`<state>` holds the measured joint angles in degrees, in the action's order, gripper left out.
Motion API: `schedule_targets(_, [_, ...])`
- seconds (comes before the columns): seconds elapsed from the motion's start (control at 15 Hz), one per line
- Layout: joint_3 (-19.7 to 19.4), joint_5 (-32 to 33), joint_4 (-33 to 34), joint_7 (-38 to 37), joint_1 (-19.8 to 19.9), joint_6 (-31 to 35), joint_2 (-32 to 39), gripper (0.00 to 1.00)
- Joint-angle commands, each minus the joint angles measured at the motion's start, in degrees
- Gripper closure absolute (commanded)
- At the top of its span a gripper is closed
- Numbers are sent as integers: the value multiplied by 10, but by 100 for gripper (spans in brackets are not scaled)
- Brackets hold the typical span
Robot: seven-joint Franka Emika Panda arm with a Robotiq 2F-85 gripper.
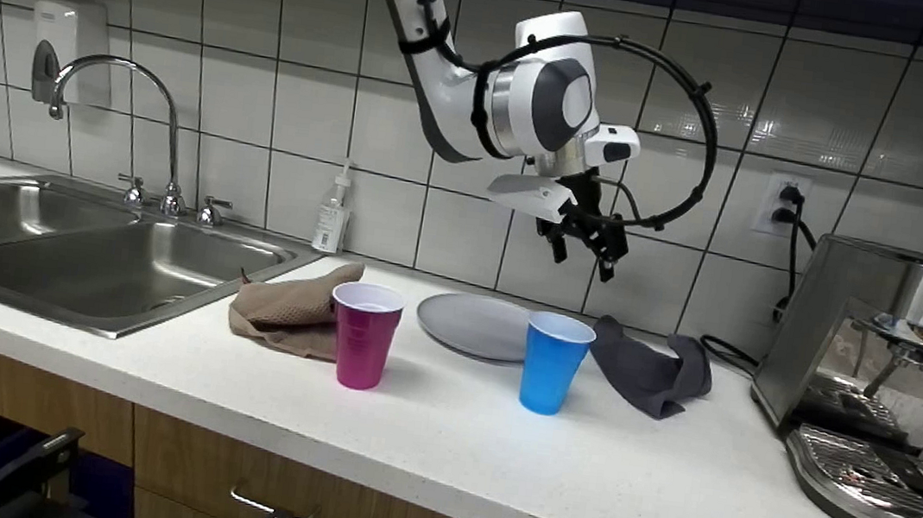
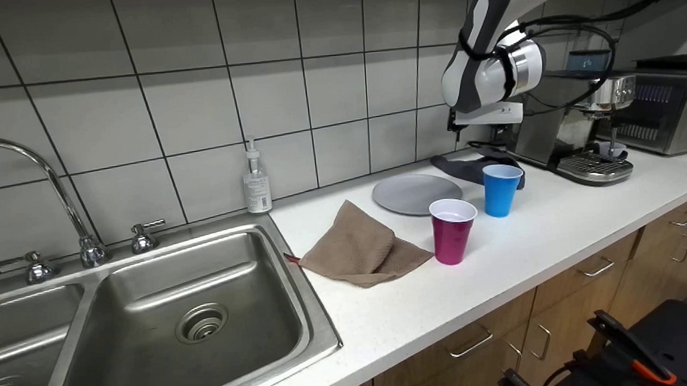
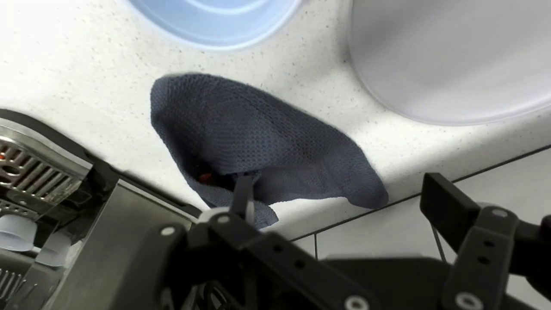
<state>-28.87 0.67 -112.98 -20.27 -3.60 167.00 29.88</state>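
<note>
Dark grey and crumpled: find the cloth (image 3: 258, 133) on the far side, right of the plate (image 1: 471, 325), lower than the wide-spread, empty gripper (image 1: 583, 262). Better to descend slowly onto a fold (mind the red spot (image 3: 205, 177) in its hollow), clear of the blue cup (image 1: 553, 369). Cannot see the bottom of this cup or the magenta cup (image 1: 363, 348), only pale insides.

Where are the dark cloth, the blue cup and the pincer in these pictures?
Dark cloth (image 3: 267, 142), wrist view: middle of its fabric.
Blue cup (image 1: 553, 369), in an exterior view: middle of its outer side.
Pincer (image 1: 582, 267), in an exterior view: the gap between its open fingertips.
</note>
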Motion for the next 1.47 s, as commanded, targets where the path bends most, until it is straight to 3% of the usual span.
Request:
schedule_targets(0.0, [-31,41,-81,-27,-41,13,-62,0])
schedule_targets(0.67, [-109,48,-164,-46,-133,25,-86,0])
schedule_targets(1.0, [-130,43,-185,-51,-154,24,-83,0])
schedule_targets(1.4, [-115,47,-183,-63,-139,17,-82,0])
